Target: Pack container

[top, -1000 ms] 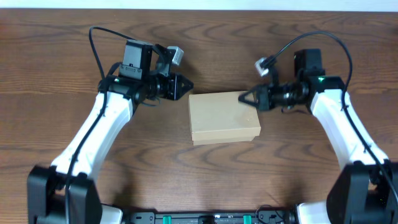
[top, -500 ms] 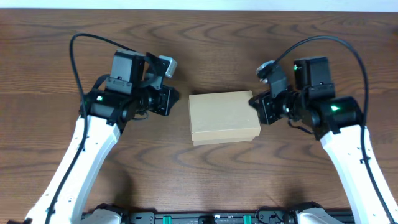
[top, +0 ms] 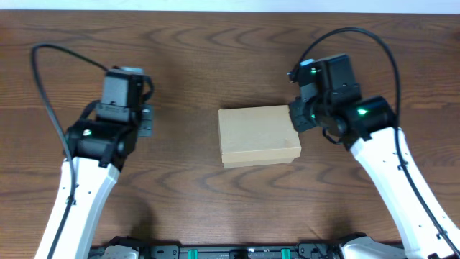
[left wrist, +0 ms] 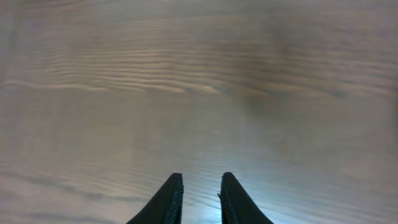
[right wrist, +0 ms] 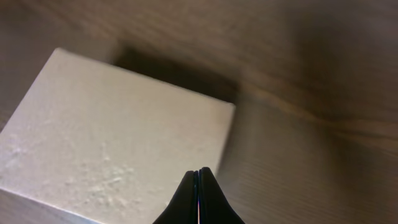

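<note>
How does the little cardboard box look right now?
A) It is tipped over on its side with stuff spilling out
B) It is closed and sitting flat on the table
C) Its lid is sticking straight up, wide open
B: the container shows one flat, closed top with no flap raised, and it sits level on the wooden table with nothing spilled around it.
</note>
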Controlling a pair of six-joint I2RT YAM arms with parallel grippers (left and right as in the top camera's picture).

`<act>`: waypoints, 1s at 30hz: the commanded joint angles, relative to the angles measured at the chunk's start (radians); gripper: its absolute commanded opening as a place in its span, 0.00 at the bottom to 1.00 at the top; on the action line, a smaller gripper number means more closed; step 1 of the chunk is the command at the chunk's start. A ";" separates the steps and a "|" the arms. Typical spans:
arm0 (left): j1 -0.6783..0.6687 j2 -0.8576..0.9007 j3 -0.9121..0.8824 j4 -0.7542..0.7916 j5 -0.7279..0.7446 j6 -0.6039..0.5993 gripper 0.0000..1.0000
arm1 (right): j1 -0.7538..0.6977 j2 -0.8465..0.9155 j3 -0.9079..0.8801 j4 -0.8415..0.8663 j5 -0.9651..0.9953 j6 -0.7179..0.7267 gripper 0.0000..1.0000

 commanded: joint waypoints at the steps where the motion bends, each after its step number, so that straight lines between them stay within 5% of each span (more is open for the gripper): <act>1: 0.040 -0.040 0.021 -0.005 -0.038 -0.021 0.25 | 0.057 0.025 0.022 -0.004 0.022 0.040 0.01; 30: 0.055 -0.086 0.021 -0.013 0.037 -0.021 0.25 | 0.281 0.210 -0.015 -0.113 0.058 0.110 0.01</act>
